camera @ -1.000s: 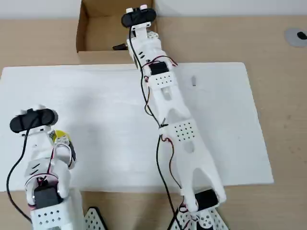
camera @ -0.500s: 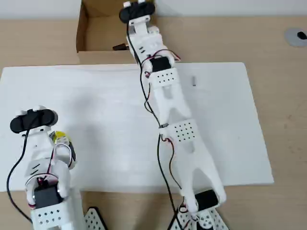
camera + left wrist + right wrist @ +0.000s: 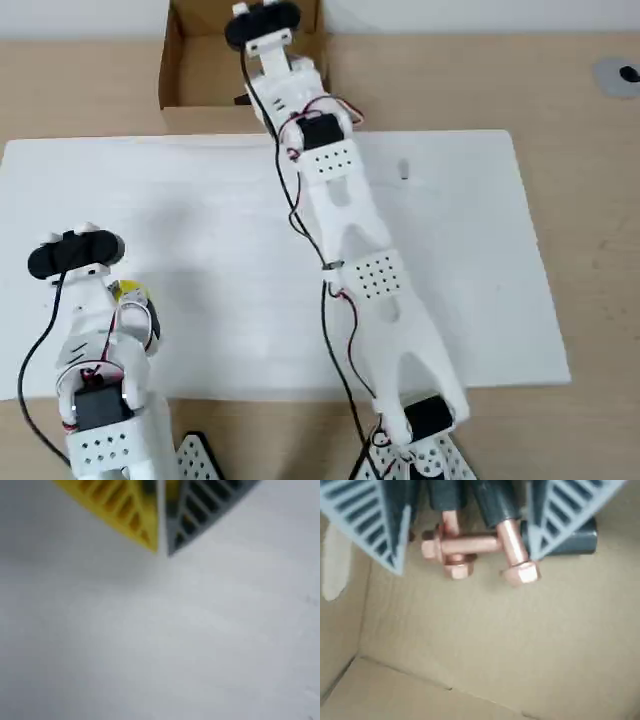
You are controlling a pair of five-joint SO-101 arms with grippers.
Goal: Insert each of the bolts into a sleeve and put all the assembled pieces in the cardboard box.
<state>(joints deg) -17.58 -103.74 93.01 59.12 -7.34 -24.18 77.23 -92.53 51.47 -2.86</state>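
The right arm [image 3: 345,230] stretches across the white sheet [image 3: 200,230] to the cardboard box [image 3: 205,70], which stands at the far edge of the table [image 3: 580,200], left of the middle. Its wrist is over the right part of the box. In the right wrist view the right gripper [image 3: 465,565] hangs inside the box, its two ribbed fingers [image 3: 370,520] wide apart and holding nothing.

Between these fingers the assembled pieces lie on the cardboard floor: copper-coloured bolts [image 3: 470,545], each pushed into one of the dark sleeves [image 3: 495,500]. Three hexagonal heads are visible, close together, and one bolt lies across the other two. The sleeves are partly hidden behind the fingers, so there are probably three pieces — I cannot count them with certainty.

The left arm [image 3: 100,400] is at the near left corner of the sheet. The left gripper [image 3: 162,550] hangs just above the sheet; its yellow finger [image 3: 120,510] and its grey finger [image 3: 200,510] meet at the tips — closed, with nothing between them.
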